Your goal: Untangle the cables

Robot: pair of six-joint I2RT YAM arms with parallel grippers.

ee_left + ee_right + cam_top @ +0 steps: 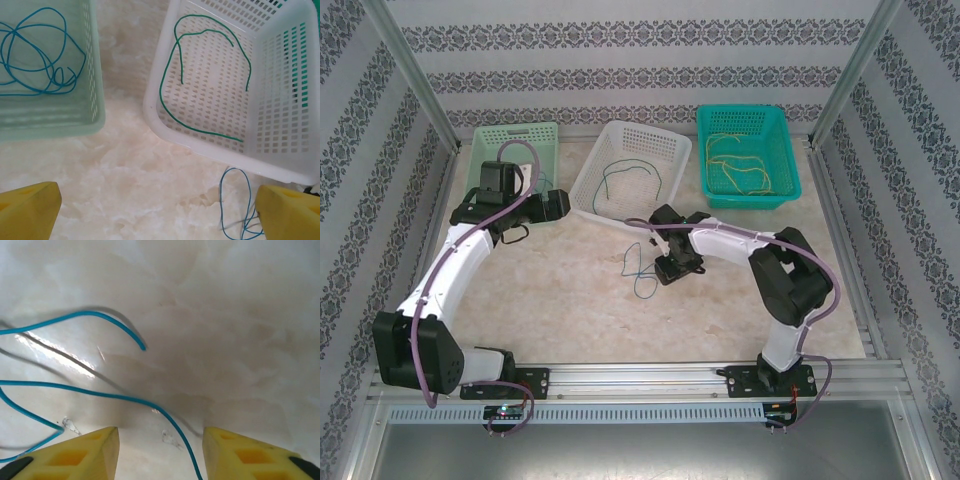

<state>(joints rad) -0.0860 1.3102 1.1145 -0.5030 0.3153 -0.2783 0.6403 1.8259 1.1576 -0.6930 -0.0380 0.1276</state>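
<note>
At the far left, a pale green basket holds a loose coil of blue cables. The left claw hovers just in front of it with its fingers spread wide and nothing between them. Next along, the white basket carries two green cables lying in open curves on its perforated floor. In front of that basket, on the bare marbled surface, a loose blue cable lies in a slack loop. The right claw sits low over it, fingers apart, and one strand runs into the gap between them without being pinched. At the far right, the teal basket contains the yellow cables, looped over one another. All of these wires look very light, thin and limp, though springy enough to hold their curves. They will probably trail and snag rather than lift as one piece, and the smooth sheath may slip from a shallow pinch. The best hold on the blue strand seems to be a straight run that lies flat and clear of any crossing, taken squarely near mid-length so both tails hang free.
</note>
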